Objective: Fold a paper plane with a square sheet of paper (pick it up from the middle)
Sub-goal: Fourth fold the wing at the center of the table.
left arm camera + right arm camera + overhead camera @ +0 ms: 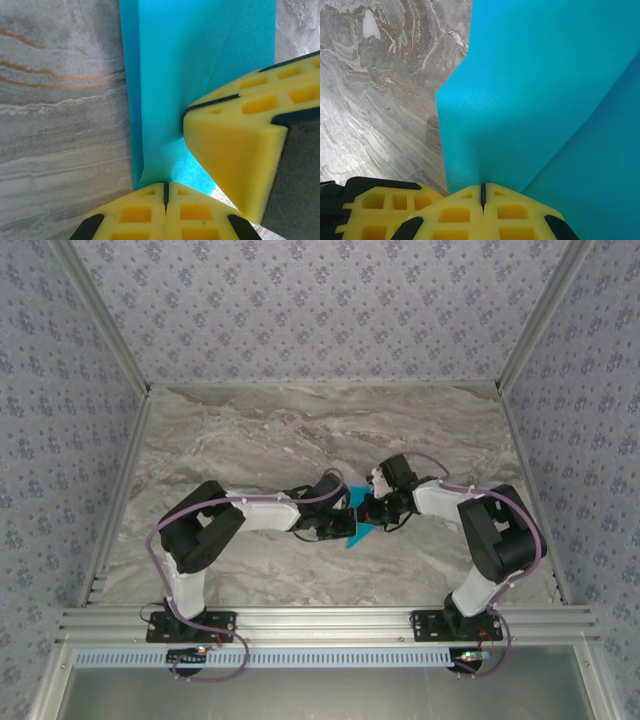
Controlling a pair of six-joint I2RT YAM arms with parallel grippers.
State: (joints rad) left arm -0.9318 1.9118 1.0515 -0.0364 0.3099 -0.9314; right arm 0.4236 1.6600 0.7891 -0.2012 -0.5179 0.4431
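Note:
The cyan-blue sheet of paper (356,536) is folded and held just above the marble table, in the middle, with a pointed corner hanging toward the near edge. My left gripper (345,524) reaches in from the left and my right gripper (371,512) from the right; their tips almost meet at the paper. In the left wrist view the left gripper (165,189) is shut, with a crease of the paper (200,75) running into the seam and the right gripper's yellow fingers (235,145) close by. In the right wrist view the right gripper (482,192) is shut on a fold of the paper (545,85).
The marble table (250,430) is walled in by patterned panels at the back and both sides. An aluminium rail (320,620) runs along the near edge and carries both arm bases. The left gripper's yellow finger (380,205) sits at the lower left of the right wrist view.

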